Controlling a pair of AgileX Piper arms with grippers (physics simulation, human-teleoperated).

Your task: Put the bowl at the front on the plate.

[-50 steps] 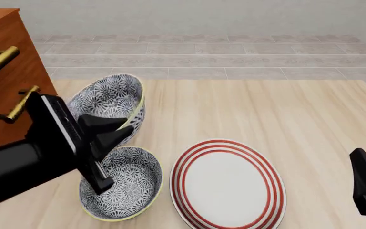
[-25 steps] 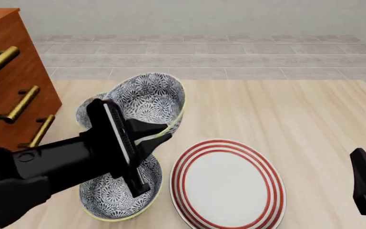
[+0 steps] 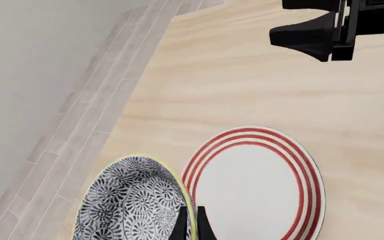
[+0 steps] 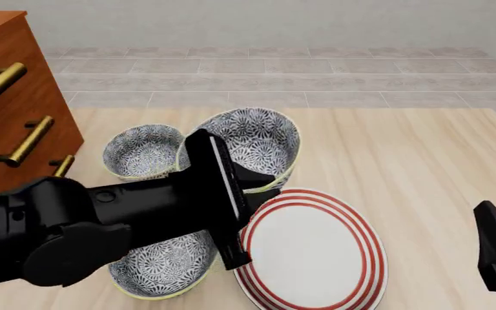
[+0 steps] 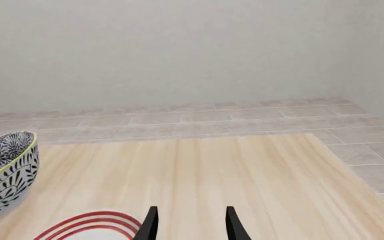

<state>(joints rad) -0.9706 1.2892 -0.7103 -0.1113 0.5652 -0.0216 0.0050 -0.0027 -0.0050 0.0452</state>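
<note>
Holding a bowl tilted beside the plate — left gripper.

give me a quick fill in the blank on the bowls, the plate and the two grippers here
1. The left gripper is shut on the rim of a floral blue-grey bowl, holding it ____ the table.
2. The large white plate has ____ red rings around its rim.
3. In all, ____ floral bowls are visible.
4. The right gripper is ____ and holds nothing.

Missing words: above; three; three; open
</note>
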